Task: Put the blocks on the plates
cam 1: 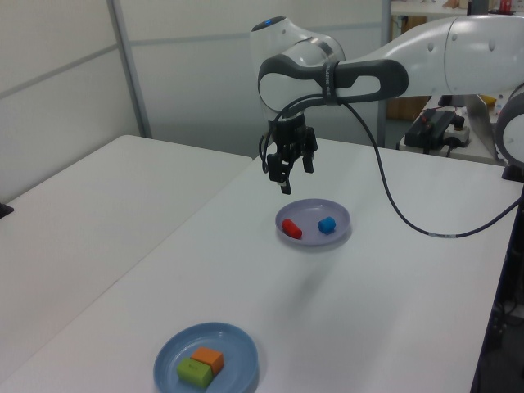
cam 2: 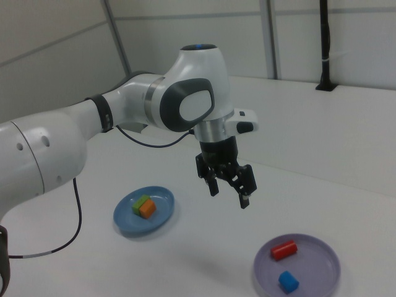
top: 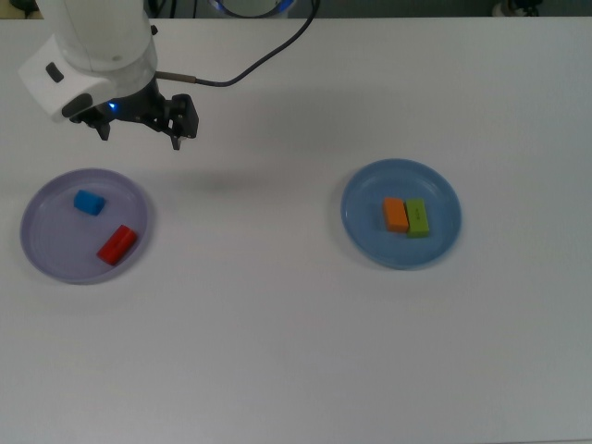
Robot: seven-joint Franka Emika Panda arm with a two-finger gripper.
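Blocks all rest on plates; the hand (top: 139, 129) hangs open and empty above the worktop (top: 277, 324), seemingly finished.

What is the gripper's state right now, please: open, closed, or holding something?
Black two-finger gripper: open and empty, raised above the white table.

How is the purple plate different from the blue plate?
The purple plate is pale lavender; the blue plate is medium blue. The purple plate holds a blue block and a red block lying apart, while the blue plate holds an orange block and a green block side by side, touching. Both are round, shallow, alike in size, with two blocks each.
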